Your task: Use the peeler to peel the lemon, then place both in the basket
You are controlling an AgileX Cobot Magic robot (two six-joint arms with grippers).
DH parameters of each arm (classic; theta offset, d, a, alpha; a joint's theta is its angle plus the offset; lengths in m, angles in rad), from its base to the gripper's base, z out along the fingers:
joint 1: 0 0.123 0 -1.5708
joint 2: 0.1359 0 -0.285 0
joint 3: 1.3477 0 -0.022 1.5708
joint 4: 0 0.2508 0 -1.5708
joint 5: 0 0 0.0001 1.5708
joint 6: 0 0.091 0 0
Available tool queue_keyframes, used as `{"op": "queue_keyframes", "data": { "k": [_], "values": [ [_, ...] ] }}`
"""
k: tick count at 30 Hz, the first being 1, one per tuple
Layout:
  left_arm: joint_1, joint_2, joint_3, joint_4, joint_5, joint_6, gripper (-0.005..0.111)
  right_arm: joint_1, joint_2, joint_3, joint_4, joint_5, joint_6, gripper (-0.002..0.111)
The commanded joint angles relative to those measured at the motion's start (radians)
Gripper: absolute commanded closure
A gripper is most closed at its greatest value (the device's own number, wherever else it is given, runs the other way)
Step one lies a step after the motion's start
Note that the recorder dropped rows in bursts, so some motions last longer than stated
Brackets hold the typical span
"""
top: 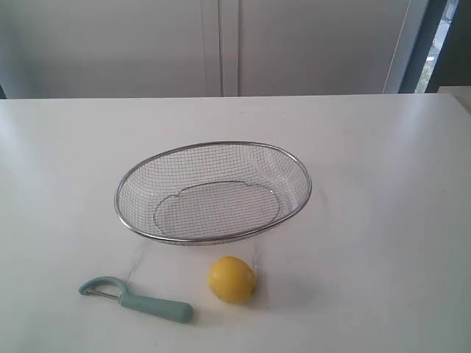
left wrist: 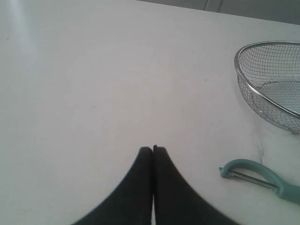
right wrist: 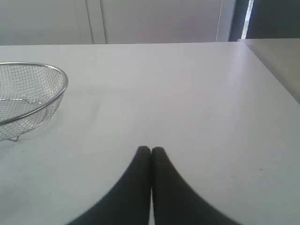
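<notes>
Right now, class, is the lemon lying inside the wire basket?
No, the lemon rests on the table outside the basket, with the peeler lying beside it.

A white table [top: 383,184] stands before pale wall panels [top: 294,44].

No lettering, label, brand or number can be read on the pale teal plastic peeler [top: 136,298], bright-yellow round lemon [top: 231,279], silver wire-mesh basket [top: 218,239] or white tabletop [top: 383,184].
</notes>
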Motion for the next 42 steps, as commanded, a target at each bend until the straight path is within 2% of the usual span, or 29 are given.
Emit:
{"op": "queue_keyframes", "data": {
  "k": [1, 30, 42],
  "values": [
    [-0.003, -0.005, 0.003, -0.005, -0.001, 0.003, 0.107, -0.003, -0.006, 0.005, -0.008, -0.008, -0.011, 0.108],
    [-0.003, -0.005, 0.003, -0.005, -0.001, 0.003, 0.107, -0.003, -0.006, 0.005, -0.008, -0.021, -0.011, 0.108],
    [-0.003, -0.005, 0.003, -0.005, -0.001, 0.003, 0.107, -0.003, -0.006, 0.005, -0.008, -0.152, -0.011, 0.108]
  ]
}}
